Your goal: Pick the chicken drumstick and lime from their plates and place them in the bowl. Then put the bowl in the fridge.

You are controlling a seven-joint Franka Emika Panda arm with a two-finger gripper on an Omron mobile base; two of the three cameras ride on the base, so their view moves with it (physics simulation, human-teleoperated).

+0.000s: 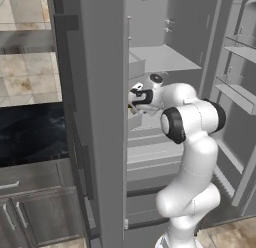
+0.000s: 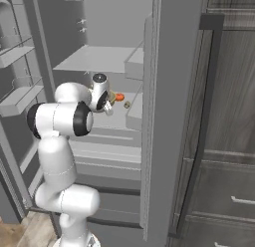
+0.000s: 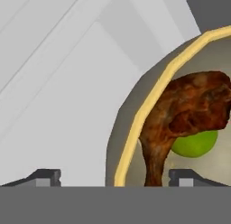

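Note:
The tan bowl [image 3: 149,101] rests on a pale shelf inside the fridge [image 2: 99,57]. In it lies the reddish-brown chicken drumstick [image 3: 189,105], bone end toward me, with the green lime [image 3: 194,144] tucked under its thick end. My gripper [image 3: 115,177] is open, its two fingertips standing wide apart on either side of the bowl's near rim and holding nothing. In the right base view the hand [image 2: 101,94] reaches in over that shelf, with something bright orange showing just past it. The plates are out of view.
The fridge stands open, with door racks [image 1: 240,52] on one side and a tall grey door edge [image 1: 100,117] on the other. Drawers [image 1: 150,157] sit below the shelf. Dark wood cabinets [image 2: 229,141] flank the fridge.

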